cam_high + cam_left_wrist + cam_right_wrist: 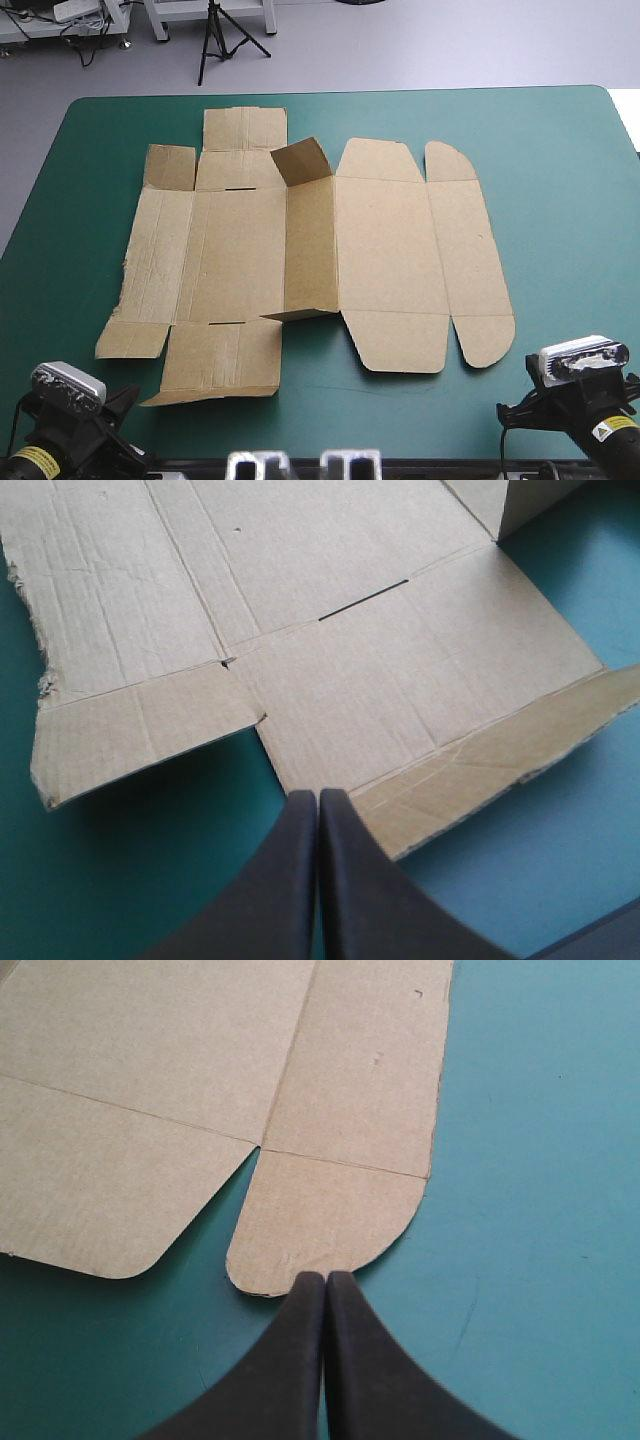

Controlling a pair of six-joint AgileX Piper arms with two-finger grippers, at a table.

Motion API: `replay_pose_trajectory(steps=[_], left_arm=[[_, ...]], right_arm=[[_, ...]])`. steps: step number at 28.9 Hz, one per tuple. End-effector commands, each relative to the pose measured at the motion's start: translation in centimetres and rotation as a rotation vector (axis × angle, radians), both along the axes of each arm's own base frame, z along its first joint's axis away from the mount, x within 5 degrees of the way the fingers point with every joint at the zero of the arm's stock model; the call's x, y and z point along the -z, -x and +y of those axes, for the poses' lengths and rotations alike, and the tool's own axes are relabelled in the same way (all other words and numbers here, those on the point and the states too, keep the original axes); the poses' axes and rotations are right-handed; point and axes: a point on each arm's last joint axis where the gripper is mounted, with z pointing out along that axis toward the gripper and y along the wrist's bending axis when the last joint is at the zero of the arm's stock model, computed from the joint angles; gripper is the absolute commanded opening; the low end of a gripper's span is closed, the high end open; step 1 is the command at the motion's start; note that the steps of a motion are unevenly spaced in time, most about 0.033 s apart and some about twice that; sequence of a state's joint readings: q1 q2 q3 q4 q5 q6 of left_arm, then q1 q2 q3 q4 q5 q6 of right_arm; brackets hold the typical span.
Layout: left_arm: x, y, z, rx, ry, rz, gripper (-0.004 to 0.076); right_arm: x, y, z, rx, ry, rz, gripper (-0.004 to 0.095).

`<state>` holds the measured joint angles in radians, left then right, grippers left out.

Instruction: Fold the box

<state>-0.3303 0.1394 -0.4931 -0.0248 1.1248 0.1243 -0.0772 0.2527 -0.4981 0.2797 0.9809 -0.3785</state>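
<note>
"How does it stand?"

"The teal-green desk is mostly taken up by the brown box, spread open as a cut sheet at the middle and nearly all flat. One small flap toward the far edge stands up. The narrow panel next to it may be lifted a little, but I can't be sure from here."

"And the arms?"

"Both sit at the near edge. The left end effector has its black fingers pressed together, empty, its tip just short of the near flap. The right end effector is likewise closed on nothing, right at the rounded flap."

"How will it handle?"

"Light, stiff board, I'd guess. It should hinge along its creases but slide on the cover. I'd take a flap by its free edge and pin the sheet with the other arm."
</note>
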Motion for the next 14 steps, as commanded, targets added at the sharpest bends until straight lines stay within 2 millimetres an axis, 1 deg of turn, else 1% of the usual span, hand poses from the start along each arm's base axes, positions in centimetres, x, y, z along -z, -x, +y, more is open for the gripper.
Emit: replay_pose_trajectory(steps=[1, 8, 14], left_arm=[[-1.11, -0.37, -0.18, -0.002, 0.039, -0.061, -0.0008], [-1.11, -0.38, -0.16, -0.01, 0.044, -0.059, -0.0008], [-1.52, -0.71, -0.09, -0.01, 0.027, -0.104, -0.0008]], right_arm=[[-1.12, -0.33, 0.04, 0.002, -0.012, -0.074, -0.0018], [-1.12, -0.33, 0.04, 0.002, -0.012, -0.074, -0.0018], [-1.12, -0.33, 0.04, 0.002, -0.012, -0.074, -0.0018]])
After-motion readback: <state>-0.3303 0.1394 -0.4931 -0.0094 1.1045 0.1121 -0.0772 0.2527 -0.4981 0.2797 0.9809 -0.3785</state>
